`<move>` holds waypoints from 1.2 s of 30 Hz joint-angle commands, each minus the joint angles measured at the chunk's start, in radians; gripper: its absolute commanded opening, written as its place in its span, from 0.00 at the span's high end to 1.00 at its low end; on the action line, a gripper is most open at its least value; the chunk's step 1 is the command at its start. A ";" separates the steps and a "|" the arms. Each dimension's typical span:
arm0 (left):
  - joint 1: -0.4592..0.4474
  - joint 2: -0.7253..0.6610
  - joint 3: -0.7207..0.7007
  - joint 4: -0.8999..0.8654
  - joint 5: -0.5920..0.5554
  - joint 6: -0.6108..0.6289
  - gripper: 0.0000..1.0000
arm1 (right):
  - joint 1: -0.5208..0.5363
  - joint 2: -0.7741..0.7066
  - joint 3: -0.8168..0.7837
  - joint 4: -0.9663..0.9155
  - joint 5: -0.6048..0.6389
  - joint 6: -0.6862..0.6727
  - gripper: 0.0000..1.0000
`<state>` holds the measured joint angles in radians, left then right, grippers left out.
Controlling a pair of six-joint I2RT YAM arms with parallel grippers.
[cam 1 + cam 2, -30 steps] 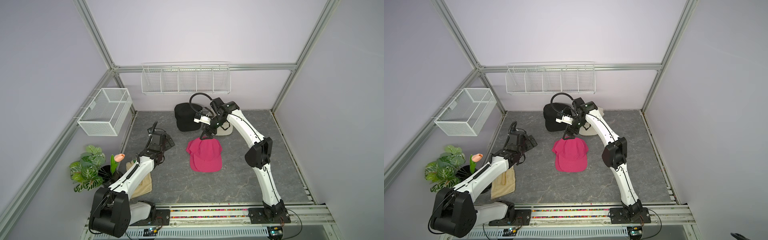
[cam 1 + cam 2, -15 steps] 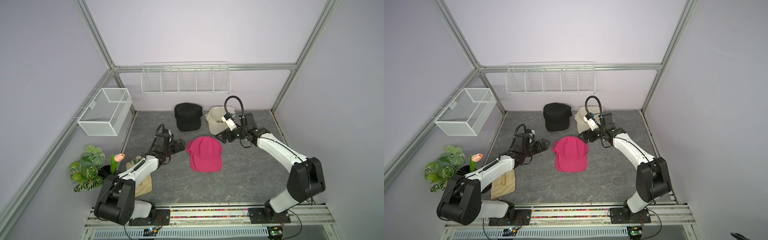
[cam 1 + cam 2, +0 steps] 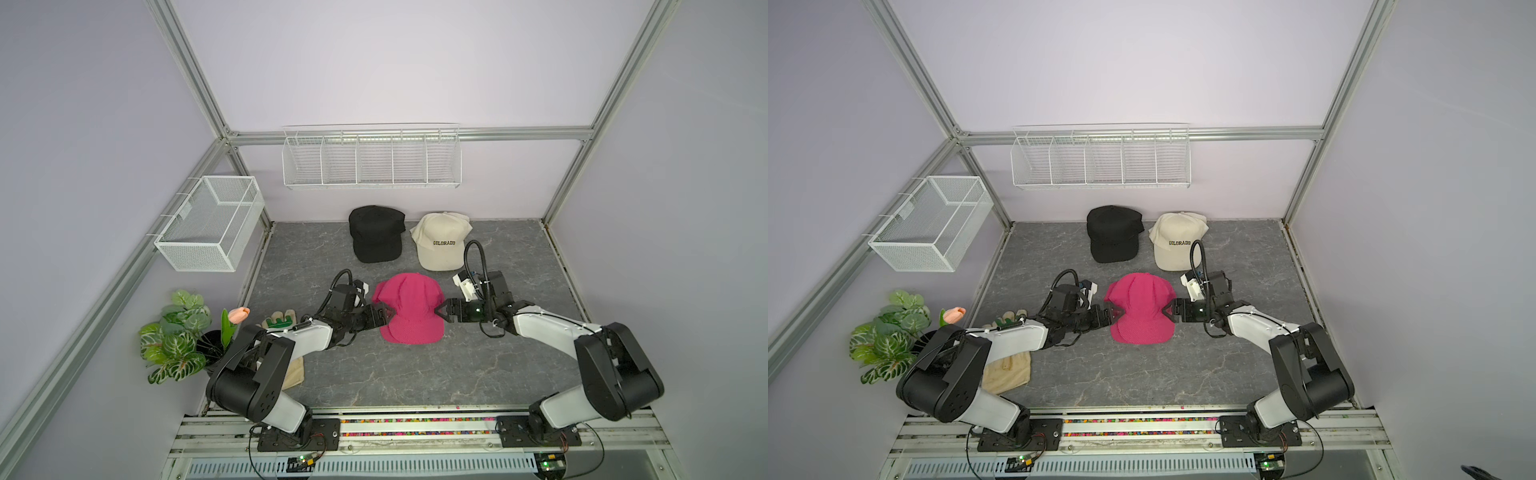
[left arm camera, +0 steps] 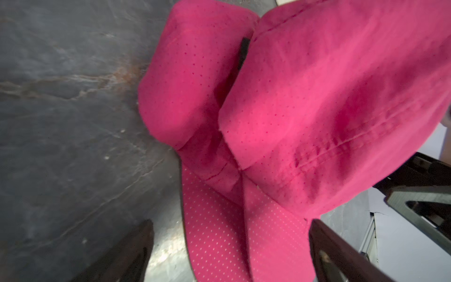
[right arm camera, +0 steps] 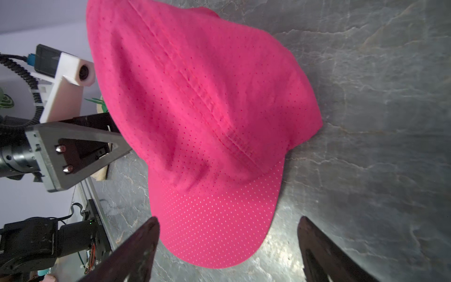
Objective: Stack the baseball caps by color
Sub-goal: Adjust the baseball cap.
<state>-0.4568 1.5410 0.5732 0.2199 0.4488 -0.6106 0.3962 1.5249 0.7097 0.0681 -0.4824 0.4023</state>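
Evidently the sorting is close to its end; in both top views three colours lie apart on the grey table (image 3: pixel 457 365): the black pile (image 3: pixel 376 239) at upper centre by the back wall, the cream pile (image 3: pixel 440 245) lettered COLORADO just to its right, and the pink caps (image 3: pixel 409 307) alone at mid-frame; how many caps the two far piles hold cannot be counted from above.

The left gripper (image 3: pixel 389 316) lies low at the left edge of the pink caps and the right gripper (image 3: pixel 439 312) at their right edge, tips pointing at each other across the crown; both have their fingers spread wide and hold nothing; whether the tips touch the fabric cannot be told. The left wrist view shows two pink crowns, one lapped over the other and a little askew, with the dark fingers (image 4: pixel 127 254) well apart at the lower edge of the frame; the right wrist view shows the upper crown and dotted brim ahead of its own fingers (image 5: pixel 317 249), likewise apart.

I judge the step in hand to be the pink stack itself, already laid and now being squared or let go. If squared, the next move calls for both arms to press inward evenly and low, near the brim seam; the soft crowns would buckle, and a one-sided push could slide the top cap off. If left alone, the arms must draw outward without snagging the fabric.
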 commanded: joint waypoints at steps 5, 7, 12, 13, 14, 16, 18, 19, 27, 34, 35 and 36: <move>-0.007 0.045 -0.017 0.011 0.041 -0.026 0.00 | 0.043 0.107 -0.005 0.141 -0.031 0.097 0.11; -0.010 0.048 -0.015 0.010 0.056 -0.029 0.00 | 0.061 0.129 -0.002 0.158 -0.034 0.112 0.11; -0.027 0.054 -0.013 0.019 0.069 -0.048 0.00 | 0.087 0.149 0.002 0.188 -0.036 0.133 0.11; -0.030 0.056 -0.012 0.022 0.070 -0.051 0.00 | 0.090 0.145 0.003 0.190 -0.035 0.135 0.11; -0.032 0.059 -0.009 0.024 0.075 -0.052 0.00 | 0.094 0.137 0.006 0.191 -0.035 0.135 0.11; -0.033 0.061 -0.009 0.024 0.076 -0.054 0.00 | 0.100 0.117 0.013 0.200 -0.036 0.138 0.11; -0.033 0.060 -0.006 0.024 0.073 -0.052 0.00 | 0.111 0.099 0.024 0.209 -0.042 0.139 0.11; -0.033 0.060 -0.006 0.022 0.070 -0.051 0.00 | 0.117 0.095 0.032 0.209 -0.043 0.139 0.11; -0.033 -0.057 0.063 -0.238 -0.101 0.073 0.00 | 0.105 0.009 0.035 0.068 0.139 0.088 0.11; -0.033 -0.369 0.111 -0.480 -0.626 0.111 0.00 | -0.018 -0.261 -0.078 0.055 0.530 -0.027 0.11; -0.033 -0.402 0.101 -0.489 -0.740 0.105 0.00 | -0.040 -0.296 -0.101 0.071 0.586 -0.051 0.11; -0.029 -0.443 0.083 -0.488 -0.873 0.107 0.00 | -0.065 -0.333 -0.125 0.091 0.641 -0.091 0.11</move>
<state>-0.4885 1.1660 0.6582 -0.1619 -0.0368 -0.5282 0.3798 1.2636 0.6472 0.1421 -0.0845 0.4179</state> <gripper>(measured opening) 0.992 0.891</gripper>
